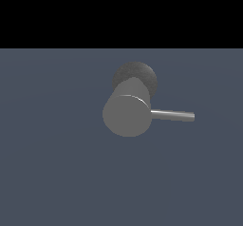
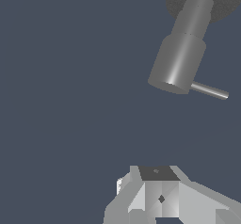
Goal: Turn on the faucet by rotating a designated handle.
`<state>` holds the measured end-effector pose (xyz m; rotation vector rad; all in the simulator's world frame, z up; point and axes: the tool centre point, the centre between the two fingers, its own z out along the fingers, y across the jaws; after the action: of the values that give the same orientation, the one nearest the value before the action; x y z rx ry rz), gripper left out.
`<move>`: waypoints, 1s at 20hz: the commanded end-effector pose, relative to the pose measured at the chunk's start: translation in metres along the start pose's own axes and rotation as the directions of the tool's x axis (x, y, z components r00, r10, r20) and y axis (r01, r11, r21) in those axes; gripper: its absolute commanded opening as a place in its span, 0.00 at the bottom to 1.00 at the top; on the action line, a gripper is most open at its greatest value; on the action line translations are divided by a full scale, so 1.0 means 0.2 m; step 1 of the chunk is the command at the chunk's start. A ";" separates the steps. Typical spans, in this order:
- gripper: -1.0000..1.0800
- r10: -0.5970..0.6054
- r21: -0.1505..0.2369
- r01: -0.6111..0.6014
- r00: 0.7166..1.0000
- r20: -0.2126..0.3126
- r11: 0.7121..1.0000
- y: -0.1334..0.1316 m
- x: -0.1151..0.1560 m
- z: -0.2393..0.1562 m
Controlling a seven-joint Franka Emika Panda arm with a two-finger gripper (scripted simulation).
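You are at the approach step: the faucet (image 1: 127,116) stands on its darker round base (image 1: 140,74) on the blue-grey worktop (image 1: 52,154), with the handle (image 1: 172,115) sticking out from the cylinder toward the exterior view's right, untouched. In the wrist view your gripper (image 2: 157,204) hangs well apart from the faucet, only its body showing at the frame edge, so I cannot tell whether its jaws stand apart or together. Next, I judge, you must bring the gripper beside the thin rod near its free end and push it around the cylinder's axis.

Lt-grey faceted pincer (image 2: 160,199) w/ dark top plate
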<state>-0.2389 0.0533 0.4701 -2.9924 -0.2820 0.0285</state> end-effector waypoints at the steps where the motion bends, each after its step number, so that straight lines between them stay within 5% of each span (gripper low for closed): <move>1: 0.00 0.000 0.033 0.001 1.000 -0.015 0.999 0.00 0.00 -0.01; 6: 0.00 0.002 0.129 0.005 0.998 -0.058 0.992 0.00 0.01 -0.05; 11: 0.00 0.014 0.265 0.019 0.992 -0.122 0.964 0.01 0.02 -0.12; 20: 0.00 0.092 0.561 0.078 0.959 -0.269 0.824 0.09 0.05 -0.30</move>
<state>-0.2250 0.0340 0.5212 -2.4195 -0.1968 -0.2436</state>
